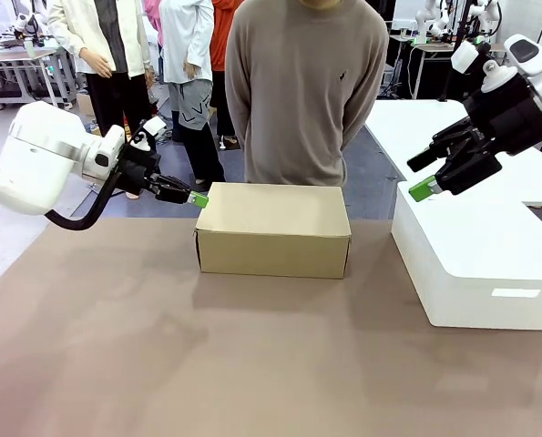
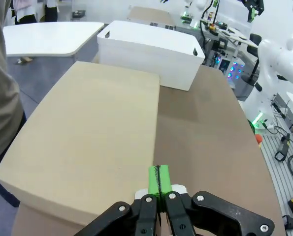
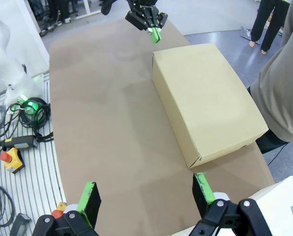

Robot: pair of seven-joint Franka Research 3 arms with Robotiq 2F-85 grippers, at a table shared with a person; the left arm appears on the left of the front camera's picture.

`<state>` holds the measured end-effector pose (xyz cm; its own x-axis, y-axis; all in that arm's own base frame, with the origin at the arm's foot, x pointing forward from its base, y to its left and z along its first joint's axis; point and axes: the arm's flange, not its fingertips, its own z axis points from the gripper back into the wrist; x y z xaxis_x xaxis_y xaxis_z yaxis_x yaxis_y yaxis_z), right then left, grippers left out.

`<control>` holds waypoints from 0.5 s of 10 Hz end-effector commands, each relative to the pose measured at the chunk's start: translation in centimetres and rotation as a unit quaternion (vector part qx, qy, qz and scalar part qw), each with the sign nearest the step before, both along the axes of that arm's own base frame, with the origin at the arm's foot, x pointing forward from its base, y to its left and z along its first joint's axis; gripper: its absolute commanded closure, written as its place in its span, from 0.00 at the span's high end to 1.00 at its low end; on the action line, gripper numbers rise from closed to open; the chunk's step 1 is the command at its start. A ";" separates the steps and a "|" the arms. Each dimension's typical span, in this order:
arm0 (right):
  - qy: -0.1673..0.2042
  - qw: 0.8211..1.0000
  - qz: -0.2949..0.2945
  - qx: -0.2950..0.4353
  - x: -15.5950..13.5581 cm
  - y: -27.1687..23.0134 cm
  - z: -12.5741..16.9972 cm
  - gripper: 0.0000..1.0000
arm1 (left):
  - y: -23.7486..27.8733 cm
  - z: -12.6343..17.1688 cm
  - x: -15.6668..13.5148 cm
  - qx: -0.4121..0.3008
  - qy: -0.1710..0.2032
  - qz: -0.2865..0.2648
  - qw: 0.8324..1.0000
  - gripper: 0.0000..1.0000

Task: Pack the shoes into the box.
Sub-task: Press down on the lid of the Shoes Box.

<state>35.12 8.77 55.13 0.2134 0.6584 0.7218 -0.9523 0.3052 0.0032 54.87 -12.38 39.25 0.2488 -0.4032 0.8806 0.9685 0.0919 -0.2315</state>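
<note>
The box [image 1: 272,229] is sitting closed mid-bench, long axis running left-right. The left tool [image 1: 198,198], pressed together and empty, is hovering at its left end; the right tool [image 3: 148,194] is hanging spread, farther off.

A large white box [image 1: 475,273] is set on the brown table [image 1: 207,355]; a person [image 1: 302,91] is seen behind, with what may be cables [image 3: 23,118] beside.

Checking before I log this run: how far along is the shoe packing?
Looks done: the box sits on the table with its lid flat and closed; whether the shoes are inside cannot be seen. In hand: nothing. The left gripper is shut and empty at the box's top corner; the right gripper is open and empty above the white box. Left: possibly only pulling the arms back.
</note>
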 end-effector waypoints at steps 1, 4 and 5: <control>-0.009 1.000 0.011 0.015 0.3 0.1 0.0 1.00 | 0.0 0.0 0.0 0.000 0.000 0.000 1.000 0.00; 0.007 1.000 0.009 -0.028 1.7 1.7 0.9 1.00 | -0.5 5.9 -3.3 0.116 -0.039 -0.004 0.992 0.03; 0.020 0.999 0.019 -0.036 2.9 2.8 1.4 1.00 | -0.3 7.2 -3.9 0.141 -0.042 0.010 0.989 0.21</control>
